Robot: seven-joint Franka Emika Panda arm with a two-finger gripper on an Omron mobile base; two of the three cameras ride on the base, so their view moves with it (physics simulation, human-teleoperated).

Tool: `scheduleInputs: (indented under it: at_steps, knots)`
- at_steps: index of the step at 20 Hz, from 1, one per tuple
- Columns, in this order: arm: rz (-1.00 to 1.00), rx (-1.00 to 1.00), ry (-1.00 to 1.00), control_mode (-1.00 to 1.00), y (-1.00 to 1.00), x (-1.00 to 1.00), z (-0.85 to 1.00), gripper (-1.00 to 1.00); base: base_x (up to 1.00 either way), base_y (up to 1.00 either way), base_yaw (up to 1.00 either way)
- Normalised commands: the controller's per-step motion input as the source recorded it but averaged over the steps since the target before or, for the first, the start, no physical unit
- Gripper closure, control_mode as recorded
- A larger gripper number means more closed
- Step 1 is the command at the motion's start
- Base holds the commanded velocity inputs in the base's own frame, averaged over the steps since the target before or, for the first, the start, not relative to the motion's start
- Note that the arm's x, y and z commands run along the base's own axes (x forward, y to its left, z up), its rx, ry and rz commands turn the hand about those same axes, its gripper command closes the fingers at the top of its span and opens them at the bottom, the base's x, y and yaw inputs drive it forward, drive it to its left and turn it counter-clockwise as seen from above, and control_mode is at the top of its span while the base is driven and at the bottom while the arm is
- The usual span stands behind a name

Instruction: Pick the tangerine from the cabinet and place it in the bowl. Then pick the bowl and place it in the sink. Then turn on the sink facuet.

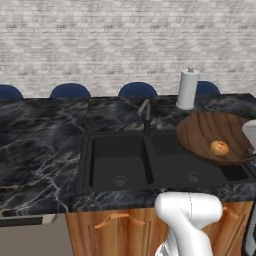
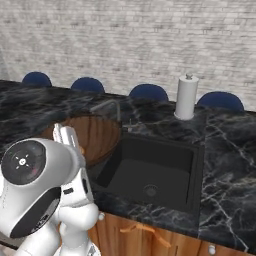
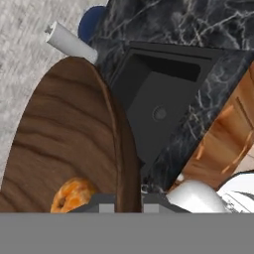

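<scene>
The dark wooden bowl [image 1: 207, 131] hangs tilted over the right basin of the black sink [image 1: 120, 162], with the tangerine [image 1: 219, 147] lying inside it. In the hand view my gripper [image 3: 129, 202] is shut on the bowl's [image 3: 69, 134] rim, one fingertip on each side. The tangerine [image 3: 73, 194] sits close to the inner finger. The grey faucet [image 1: 146, 113] stands behind the divider between the basins, left of the bowl. In the right base view my arm covers part of the bowl [image 2: 97, 131] beside the sink [image 2: 150, 170]. The cabinet is in view below the sink.
A white paper-towel roll [image 1: 187, 89] stands on the black marble counter [image 1: 40, 140] behind the bowl. Blue stool tops [image 1: 137, 90] line the counter's far edge. Wooden drawers with curved handles [image 1: 117, 220] sit below the sink.
</scene>
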Motion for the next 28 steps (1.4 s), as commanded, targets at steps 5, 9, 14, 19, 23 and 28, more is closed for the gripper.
scheduleInputs:
  at_steps: [5,9,14,19,23,28]
  knots:
    - [0.00,-0.02,0.20,-1.00,0.86,0.13,-0.78,1.00,0.00,0.00,0.00]
    - [-0.01,0.00,0.08,-1.00,0.77,0.51,-0.63,1.00,0.00,0.00,0.00]
    - [-0.07,0.00,0.00,-1.00,0.65,0.68,-0.22,1.00,0.00,0.00,0.00]
    - [-0.21,0.00,0.00,-1.00,0.74,0.65,-0.49,1.00,0.00,0.00,0.00]
    - [-0.29,0.00,0.00,-1.00,0.74,0.63,-0.59,1.00,0.00,0.00,0.00]
    - [-0.33,0.00,0.02,-1.00,0.48,0.58,-0.53,1.00,0.00,0.00,0.00]
